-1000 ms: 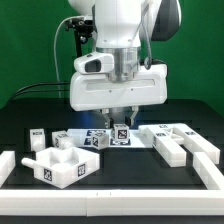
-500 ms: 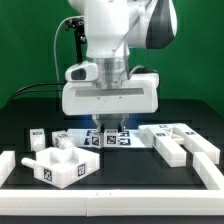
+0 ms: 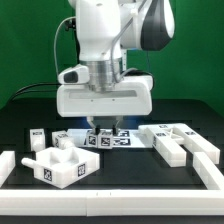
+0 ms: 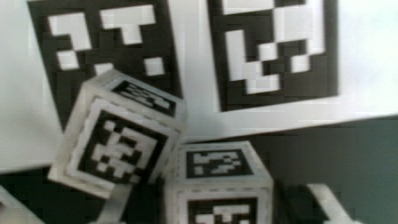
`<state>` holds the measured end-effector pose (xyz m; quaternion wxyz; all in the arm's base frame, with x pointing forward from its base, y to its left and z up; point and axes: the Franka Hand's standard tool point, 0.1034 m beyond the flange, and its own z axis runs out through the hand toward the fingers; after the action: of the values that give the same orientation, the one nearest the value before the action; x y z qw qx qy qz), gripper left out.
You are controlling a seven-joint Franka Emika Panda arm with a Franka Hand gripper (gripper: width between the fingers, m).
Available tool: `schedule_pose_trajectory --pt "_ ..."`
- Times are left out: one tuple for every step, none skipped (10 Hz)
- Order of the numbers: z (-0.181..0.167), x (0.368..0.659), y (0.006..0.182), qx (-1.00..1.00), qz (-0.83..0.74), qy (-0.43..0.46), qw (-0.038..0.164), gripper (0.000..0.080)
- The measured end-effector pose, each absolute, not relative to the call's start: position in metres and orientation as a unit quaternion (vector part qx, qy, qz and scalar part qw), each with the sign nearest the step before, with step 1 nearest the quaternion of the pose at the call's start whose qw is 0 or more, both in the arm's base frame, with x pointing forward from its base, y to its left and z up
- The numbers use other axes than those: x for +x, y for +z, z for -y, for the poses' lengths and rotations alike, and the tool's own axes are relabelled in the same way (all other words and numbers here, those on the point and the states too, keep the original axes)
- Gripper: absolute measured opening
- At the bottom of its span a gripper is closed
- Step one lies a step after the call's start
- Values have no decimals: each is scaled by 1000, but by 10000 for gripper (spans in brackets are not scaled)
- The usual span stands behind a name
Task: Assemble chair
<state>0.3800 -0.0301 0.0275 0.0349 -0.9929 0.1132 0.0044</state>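
End effector [image 3: 101, 128] low over the marker board [image 3: 124, 141], mid desk [image 3: 120, 177].
Jaw state: cannot tell. Chair in loose pieces, exterior view: stepped piece [image 3: 62, 166] at 8 o'clock of end effector, forked piece [image 3: 182, 146] at 3 o'clock.

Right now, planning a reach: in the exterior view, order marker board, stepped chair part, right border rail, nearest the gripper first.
1. marker board, under the gripper.
2. stepped chair part, exterior view's right.
3. border rail, that view's far right.
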Motion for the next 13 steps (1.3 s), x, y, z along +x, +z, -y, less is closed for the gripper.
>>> schedule_pose_trajectory --pt "28 381 27 -993 -116 2 36 279" --pt "24 382 27 -992 -122 0 35 279" --pt "18 384 27 -991 -130 -2 36 279" --pt "12 384 26 -990 -132 0 38 279" --pt "11 383 26 -991 -132 1 38 279" --pt "11 383 26 -991 -132 1 38 279" --pt "11 383 25 -991 -132 1 38 286" --pt "11 383 25 -991 -132 1 38 286" --pt "11 383 25 -991 -132 1 38 481" --pt "11 383 25 -991 -132 1 38 481" --pt "11 383 26 -991 -131 4 40 619" --pt "12 384 32 -990 -132 10 47 640" --pt "17 387 42 -991 -123 14 58 640"
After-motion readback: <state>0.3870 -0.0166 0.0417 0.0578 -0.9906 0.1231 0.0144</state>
